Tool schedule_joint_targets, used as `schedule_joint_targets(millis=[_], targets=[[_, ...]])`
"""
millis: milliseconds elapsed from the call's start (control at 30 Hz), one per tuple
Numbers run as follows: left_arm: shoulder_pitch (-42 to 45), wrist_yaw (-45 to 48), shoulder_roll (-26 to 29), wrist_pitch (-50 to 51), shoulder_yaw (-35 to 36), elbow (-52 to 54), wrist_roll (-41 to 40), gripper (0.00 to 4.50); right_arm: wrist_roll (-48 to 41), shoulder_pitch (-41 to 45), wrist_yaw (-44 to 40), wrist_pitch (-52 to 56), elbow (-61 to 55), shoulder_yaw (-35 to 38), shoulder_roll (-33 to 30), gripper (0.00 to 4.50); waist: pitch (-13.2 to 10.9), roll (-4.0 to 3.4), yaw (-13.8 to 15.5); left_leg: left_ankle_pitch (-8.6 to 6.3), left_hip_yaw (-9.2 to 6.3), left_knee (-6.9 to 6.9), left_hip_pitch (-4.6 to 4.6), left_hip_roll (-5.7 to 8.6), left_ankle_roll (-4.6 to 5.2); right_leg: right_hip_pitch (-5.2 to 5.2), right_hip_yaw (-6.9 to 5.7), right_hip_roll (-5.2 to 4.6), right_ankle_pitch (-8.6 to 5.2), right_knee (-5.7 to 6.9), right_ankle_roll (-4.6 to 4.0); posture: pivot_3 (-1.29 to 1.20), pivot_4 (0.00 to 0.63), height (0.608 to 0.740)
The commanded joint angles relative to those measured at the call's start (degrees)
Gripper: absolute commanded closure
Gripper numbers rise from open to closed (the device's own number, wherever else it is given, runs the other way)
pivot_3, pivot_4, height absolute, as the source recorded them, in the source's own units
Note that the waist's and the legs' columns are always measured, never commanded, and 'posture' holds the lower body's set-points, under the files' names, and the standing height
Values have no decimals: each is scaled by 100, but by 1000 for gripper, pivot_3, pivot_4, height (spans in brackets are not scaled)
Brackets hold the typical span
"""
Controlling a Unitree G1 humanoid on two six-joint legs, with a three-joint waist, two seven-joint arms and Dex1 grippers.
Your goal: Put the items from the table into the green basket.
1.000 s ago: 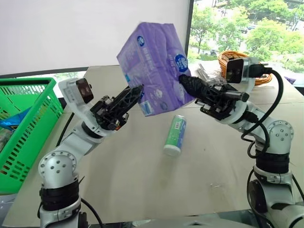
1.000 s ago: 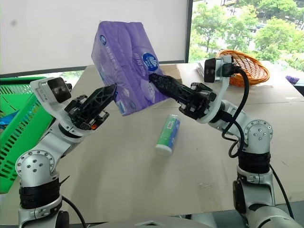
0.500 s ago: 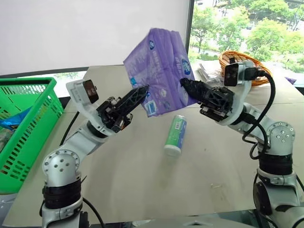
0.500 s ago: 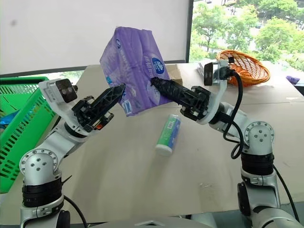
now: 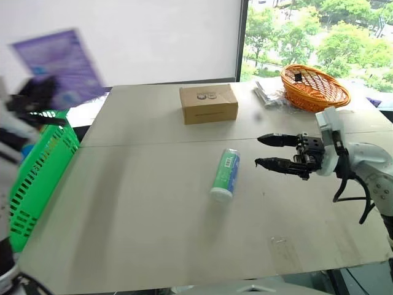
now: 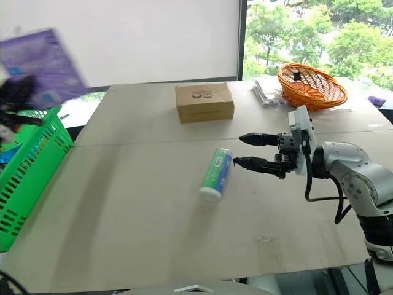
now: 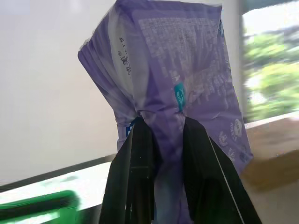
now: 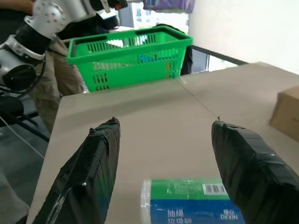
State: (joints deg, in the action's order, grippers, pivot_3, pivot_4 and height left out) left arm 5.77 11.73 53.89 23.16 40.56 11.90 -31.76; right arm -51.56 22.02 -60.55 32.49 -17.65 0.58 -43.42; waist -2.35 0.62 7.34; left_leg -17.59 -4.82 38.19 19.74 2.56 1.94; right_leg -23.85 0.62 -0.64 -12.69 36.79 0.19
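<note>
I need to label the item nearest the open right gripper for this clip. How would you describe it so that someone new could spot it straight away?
Start at the pale table and find the seam across its middle. Just on the near side of that seam lies the green-and-blue roll of garbage bags on its side, white end toward the robot, with the right gripper open beside it. Unlike the brown cardboard box and orange wicker basket farther back, it is a cylinder.

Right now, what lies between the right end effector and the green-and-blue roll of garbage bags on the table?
Only bare beige tabletop: in the right eye view, the open right end effector faces the green-and-blue cylindrical roll of garbage bags.
</note>
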Motion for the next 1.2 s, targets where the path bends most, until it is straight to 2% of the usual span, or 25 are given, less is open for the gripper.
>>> schedule_joint_targets(millis=[33, 100, 133, 267, 433, 500, 533, 567, 700, 767, 867, 933, 1033, 1100, 1200], targets=[[-377, -566, 161, -884, 716, -446, 1536, 4223, -181, 370, -56, 43, -90, 131, 235, 1222, -4, 12, 23, 0, -3, 0, 1, 0, -1, 0, -4, -1, 1, -1, -1, 252, 0, 740], [-1059, -791, 426, -1015, 685, -842, 2678, 4223, -181, 483, -80, 121, 1, 101, 364, 1222, -4, 12, 88, -1, 0, -6, 2, 3, -2, -2, -1, -9, 5, -4, -2, 267, 0, 740], [-1200, -861, 445, -1051, 720, -1018, 2909, 4223, -146, 513, -122, 137, 36, 82, 393, 1222, -3, 13, 137, -2, 0, -9, 2, 6, -1, -2, -2, -13, 6, -5, -2, 267, 0, 740], [-1039, -762, 293, -1009, 567, -1721, 2882, 4223, 78, 671, -215, 38, 147, 17, 546, 1222, -1, 26, 390, -3, -13, -13, 15, 16, 2, -9, -22, -29, 5, -12, -1, 266, 0, 740], [-638, -513, 159, -1127, 392, -2110, 2743, 4223, 309, 809, 0, -59, 150, 53, 834, 1222, 10, 51, 619, -8, -32, -12, 23, 14, -8, -11, -49, -34, 6, -12, -1, 248, 0, 740], [-560, -368, 146, -1172, 339, -2177, 2719, 3245, 332, 785, 18, -24, 94, 63, 870, 1149, 16, 62, 637, -18, -37, -12, 28, 14, -24, -13, -55, -35, 7, -12, -2, 245, 0, 740], [-512, -336, 141, -1196, 317, -2209, 2712, 3031, 350, 760, 24, -24, 75, 66, 874, 1149, 17, 63, 641, -18, -35, -12, 29, 16, -24, -13, -54, -38, 7, -13, -2, 245, 0, 740], [-412, -320, 115, -1244, 309, -2242, 2669, 2609, 375, 727, 25, -31, 56, 71, 867, 1149, 21, 69, 643, -18, -34, -11, 32, 19, -24, -15, -52, -42, 8, -14, -2, 245, 0, 740], [38, -352, -11, -1436, 473, -2335, 2423, 652, 498, 624, 103, -44, 0, 129, 824, 1149, 38, 95, 631, -18, -32, -7, 59, 21, -25, -44, -51, -43, 9, -10, -2, 230, 0, 740], [213, -152, -47, -1769, 554, -2307, 2194, 160, 586, 579, 241, 27, -7, 150, 778, 1149, 43, 102, 624, -17, -28, -6, 85, 21, -26, -77, -46, -43, 10, -1, -4, 230, 0, 740], [286, 445, -70, -1923, 516, -2047, 1775, 160, 1095, 485, 210, -38, 57, -75, 510, 1149, 41, 98, 607, -15, -24, -1, 106, 18, -28, -100, -45, -41, 13, 4, -8, 213, 0, 740], [386, 1002, -132, -1518, 516, -1578, 1051, 160, 1832, 451, 248, -329, 263, -392, 277, 1149, 43, 102, 596, -15, -18, 0, 109, 18, -26, -101, -42, -42, 13, 3, -9, 213, 0, 740], [244, 1819, -127, -651, 303, -632, -23, 160, 2180, 414, 179, -661, 452, -509, 283, 1149, 45, 105, 581, -12, -17, 6, 110, 18, -18, -99, -41, -43, 13, 1, -8, 235, 0, 740], [61, 2003, -178, 167, -88, 130, -655, 160, 2303, 324, 150, -737, 514, -557, 313, 1149, 44, 103, 571, -4, -15, 9, 109, 18, -3, -97, -38, -42, 13, 2, -8, 240, 0, 740], [347, 1268, -755, 1196, -1435, 1019, -930, 160, 2195, 95, -2, -844, 510, -472, 383, 1149, 53, 75, 622, -3, -16, 14, 103, 21, -2, -90, -34, -42, 13, 4, -7, 249, 0, 740]])
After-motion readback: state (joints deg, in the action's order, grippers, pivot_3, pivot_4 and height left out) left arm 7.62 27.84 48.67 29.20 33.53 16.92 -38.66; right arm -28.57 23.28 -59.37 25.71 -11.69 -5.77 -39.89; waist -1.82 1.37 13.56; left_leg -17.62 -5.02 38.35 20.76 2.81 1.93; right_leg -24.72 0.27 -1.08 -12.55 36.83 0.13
